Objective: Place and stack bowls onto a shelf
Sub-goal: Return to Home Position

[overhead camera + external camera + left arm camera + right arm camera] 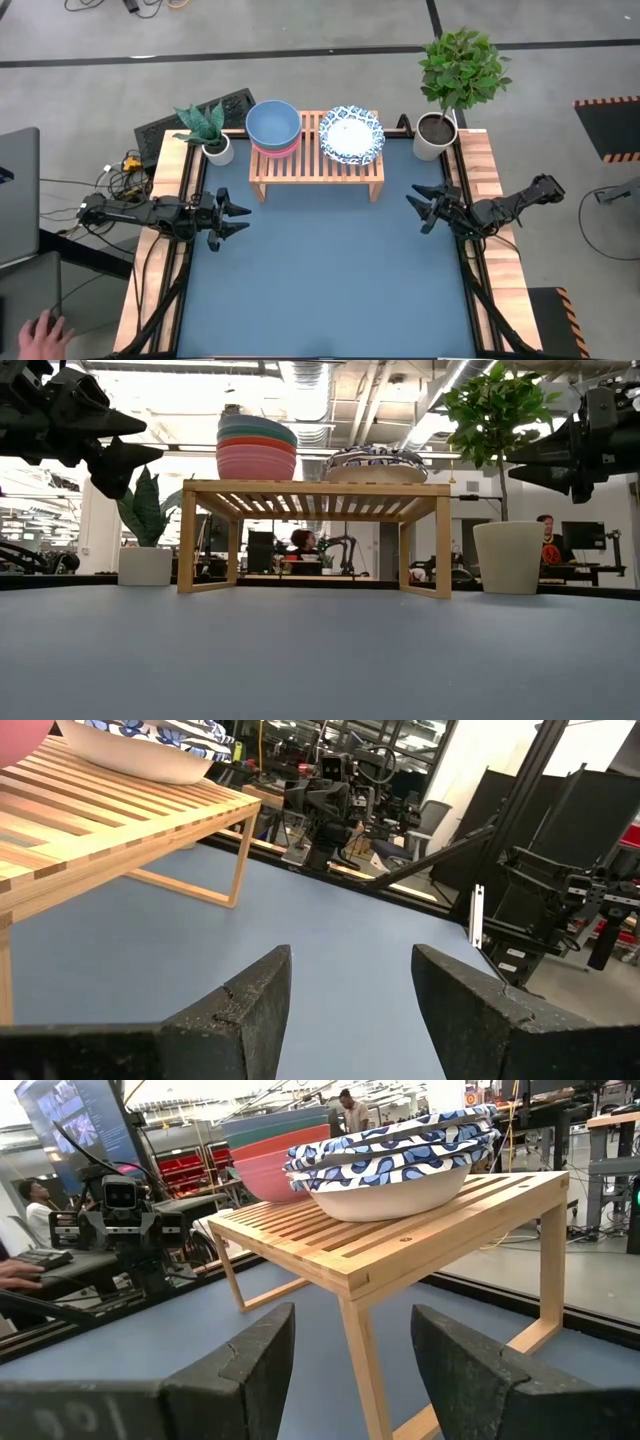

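Stacking looks finished: teal-over-pink bowl stack point(273, 125) and white blue-rimmed bowl stack point(351, 134) occupy the light-wood slatted shelf point(310, 165), ahead of the empty, spread left gripper point(245, 219) and right gripper point(417, 210).

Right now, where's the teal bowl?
High view: the teal bowl sits nested on the red-orange bowl at the shelf's left end, left of the patterned bowls.

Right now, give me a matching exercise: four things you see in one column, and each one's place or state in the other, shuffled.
1 teal bowl
2 patterned bowls
3 left end effector
4 leafy plant's pot

A open, empty
B on the shelf, right-arm end
C nested in the red-orange bowl
D beside the shelf's right-arm end

Pairs: 1-C, 2-B, 3-A, 4-D.
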Controlling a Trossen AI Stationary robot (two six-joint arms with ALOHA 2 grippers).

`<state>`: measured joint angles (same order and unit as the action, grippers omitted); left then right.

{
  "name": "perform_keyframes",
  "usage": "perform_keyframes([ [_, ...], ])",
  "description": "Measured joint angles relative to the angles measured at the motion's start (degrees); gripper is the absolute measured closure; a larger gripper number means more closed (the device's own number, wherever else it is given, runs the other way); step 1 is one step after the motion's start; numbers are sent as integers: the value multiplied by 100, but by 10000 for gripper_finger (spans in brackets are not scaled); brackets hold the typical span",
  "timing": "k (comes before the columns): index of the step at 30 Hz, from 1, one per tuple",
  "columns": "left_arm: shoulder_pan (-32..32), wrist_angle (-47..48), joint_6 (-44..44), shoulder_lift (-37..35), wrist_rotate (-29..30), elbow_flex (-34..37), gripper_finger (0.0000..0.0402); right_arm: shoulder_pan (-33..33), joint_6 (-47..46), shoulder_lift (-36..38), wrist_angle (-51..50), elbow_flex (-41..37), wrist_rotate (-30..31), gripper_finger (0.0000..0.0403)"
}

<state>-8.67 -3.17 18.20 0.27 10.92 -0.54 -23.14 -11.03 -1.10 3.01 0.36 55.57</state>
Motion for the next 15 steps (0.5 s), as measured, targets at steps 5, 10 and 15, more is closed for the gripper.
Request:
perform_keyframes([
  [5,1,-1,0,-1,0,0,209,-1,2,-1,1,0,2,177],
  [10,0,-1,0,0,0,0,209,0,0,0,0,0,2,177],
  [15,1,0,0,-1,0,0,209,0,1,-1,1,0,2,177],
])
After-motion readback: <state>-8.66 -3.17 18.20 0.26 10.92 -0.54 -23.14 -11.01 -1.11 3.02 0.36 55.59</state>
